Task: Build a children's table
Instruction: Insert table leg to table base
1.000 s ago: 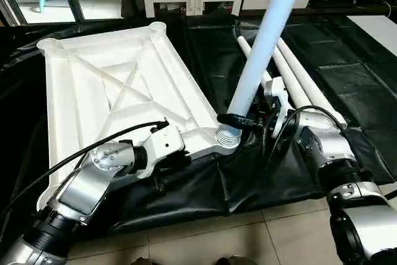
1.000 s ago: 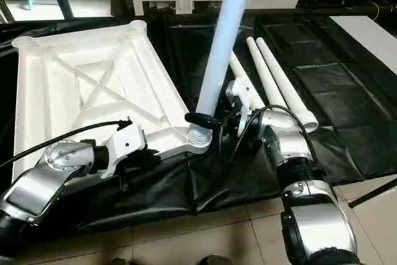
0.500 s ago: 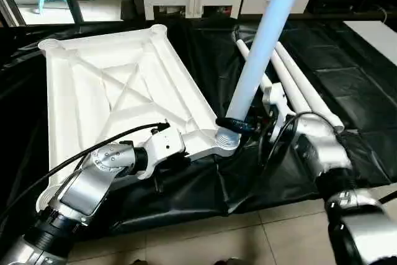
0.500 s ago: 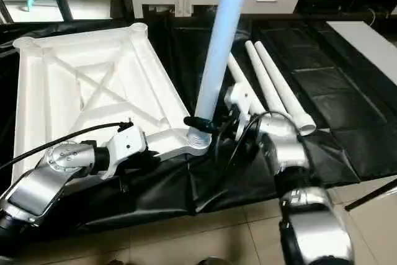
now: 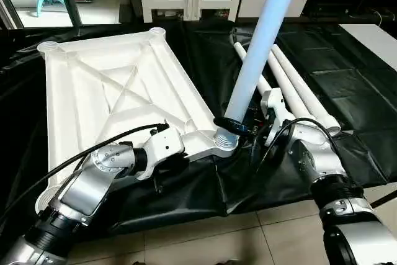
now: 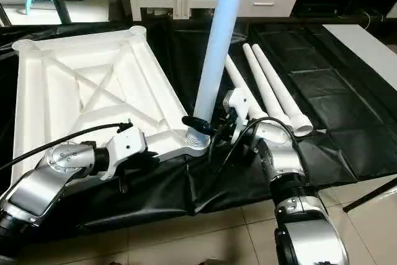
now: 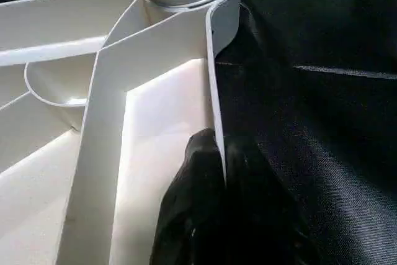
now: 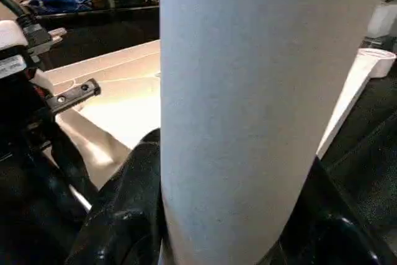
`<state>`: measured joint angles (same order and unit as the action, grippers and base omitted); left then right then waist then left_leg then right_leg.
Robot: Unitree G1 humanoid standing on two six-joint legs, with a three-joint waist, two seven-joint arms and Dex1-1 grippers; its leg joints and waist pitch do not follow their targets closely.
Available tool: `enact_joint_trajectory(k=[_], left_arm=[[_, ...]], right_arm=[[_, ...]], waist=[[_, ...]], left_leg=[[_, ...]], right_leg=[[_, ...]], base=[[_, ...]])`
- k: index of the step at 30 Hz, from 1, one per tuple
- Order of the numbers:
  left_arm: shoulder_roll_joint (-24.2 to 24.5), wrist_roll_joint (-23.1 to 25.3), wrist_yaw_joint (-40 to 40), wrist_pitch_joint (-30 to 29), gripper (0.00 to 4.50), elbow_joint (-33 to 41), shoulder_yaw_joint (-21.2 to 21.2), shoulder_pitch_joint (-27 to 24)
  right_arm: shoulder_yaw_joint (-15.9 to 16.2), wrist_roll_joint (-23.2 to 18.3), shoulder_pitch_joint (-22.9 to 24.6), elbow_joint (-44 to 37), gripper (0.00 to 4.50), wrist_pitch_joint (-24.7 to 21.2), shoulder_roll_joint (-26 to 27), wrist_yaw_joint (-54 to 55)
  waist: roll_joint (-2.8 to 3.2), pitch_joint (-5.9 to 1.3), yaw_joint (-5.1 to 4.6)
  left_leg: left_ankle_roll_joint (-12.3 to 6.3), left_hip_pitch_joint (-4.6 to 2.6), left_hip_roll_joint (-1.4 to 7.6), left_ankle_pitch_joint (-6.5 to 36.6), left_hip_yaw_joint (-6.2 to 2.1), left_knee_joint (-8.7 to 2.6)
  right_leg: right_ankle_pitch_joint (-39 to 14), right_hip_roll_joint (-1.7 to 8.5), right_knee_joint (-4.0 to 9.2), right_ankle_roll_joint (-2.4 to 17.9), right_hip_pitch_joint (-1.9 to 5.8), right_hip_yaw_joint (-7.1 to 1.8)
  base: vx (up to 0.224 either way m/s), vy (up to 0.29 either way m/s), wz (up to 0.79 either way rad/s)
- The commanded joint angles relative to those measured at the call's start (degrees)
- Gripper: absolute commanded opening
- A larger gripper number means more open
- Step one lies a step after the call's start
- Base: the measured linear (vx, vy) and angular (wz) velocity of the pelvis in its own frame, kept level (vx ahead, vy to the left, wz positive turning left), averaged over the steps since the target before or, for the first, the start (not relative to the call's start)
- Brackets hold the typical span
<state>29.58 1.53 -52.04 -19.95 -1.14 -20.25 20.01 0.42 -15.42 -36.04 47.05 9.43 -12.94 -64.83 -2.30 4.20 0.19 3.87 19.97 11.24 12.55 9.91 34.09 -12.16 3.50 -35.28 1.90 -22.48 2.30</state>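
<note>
The left gripper (image 7: 217, 172) is closed, its black fingers (image 7: 192, 215) pinching the thin side rim of the tabletop (image 5: 111, 91), which lies upside down on the black sheet (image 5: 347, 85) at the left of the frame. The right gripper (image 5: 232, 122) is closed, its two fingers clasping the upright leg (image 5: 260, 41) just above the near corner socket (image 5: 224, 139), at the centre. Three other legs (image 5: 291, 85) lie at the right. Compared with one second before, the right grip sits at about the same height on the leg; the tabletop has not moved.
</note>
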Motion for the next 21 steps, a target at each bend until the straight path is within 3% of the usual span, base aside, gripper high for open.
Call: enact_joint_trajectory(k=[1, 5, 10, 14, 21], left_arm=[[-0.8, -0.7, -1.0, 2.5, 0.00, 1.8, -1.3, 0.3], [-1.2, -0.1, -0.1, 2.4, 0.00, 1.2, -1.3, 0.4], [-1.5, 0.2, 0.0, 2.4, 0.00, 1.0, -1.4, 0.6], [-1.7, 0.5, 0.0, 2.5, 0.00, 0.7, -1.3, 0.8], [-1.6, 1.0, 0.0, 2.9, 0.00, 0.3, -1.3, 1.1]], right_arm=[[1.0, 2.9, 3.9, 5.5, 1.86, -3.3, -0.3, 3.8], [-2.2, -0.3, 4.4, 4.7, 1.86, -2.7, 1.0, 5.5], [-2.7, -1.5, 6.9, 2.1, 1.86, -2.9, 1.7, 4.7], [-2.4, -1.3, 8.2, 1.2, 1.86, -2.8, 1.8, 4.5], [1.7, 3.6, 10.0, 0.7, 1.86, 2.5, 0.5, 4.2]], waist=[[1.32, -2.63, -0.23], [1.37, -2.60, -0.22], [1.51, -2.67, -0.17], [1.52, -2.68, -0.12], [1.53, -2.43, -0.16]], left_leg=[[-2.89, -0.36, 2.29, 7.3, -0.17, -4.40], [-2.47, -0.44, 2.32, 7.7, -0.12, -4.49], [-2.96, -0.45, 2.29, 6.8, -0.10, -4.47], [-3.40, -0.33, 2.25, 5.9, -0.09, -4.46], [-2.49, -0.30, 2.30, 8.1, -0.15, -4.72]], right_leg=[[-2.8, 3.82, 3.58, 16.1, 2.24, -2.47], [-2.7, 3.84, 3.65, 16.0, 2.13, -2.55], [-0.8, 3.78, 3.53, 16.1, 2.16, -2.50], [0.0, 3.80, 3.49, 16.1, 2.23, -2.49], [-3.6, 3.83, 3.94, 15.1, 2.05, -2.48]], base=[[0.000, 0.000, 0.00], [0.000, 0.000, 0.00], [0.000, 0.000, 0.00], [0.000, 0.000, 0.00], [0.000, 0.000, 0.00]])
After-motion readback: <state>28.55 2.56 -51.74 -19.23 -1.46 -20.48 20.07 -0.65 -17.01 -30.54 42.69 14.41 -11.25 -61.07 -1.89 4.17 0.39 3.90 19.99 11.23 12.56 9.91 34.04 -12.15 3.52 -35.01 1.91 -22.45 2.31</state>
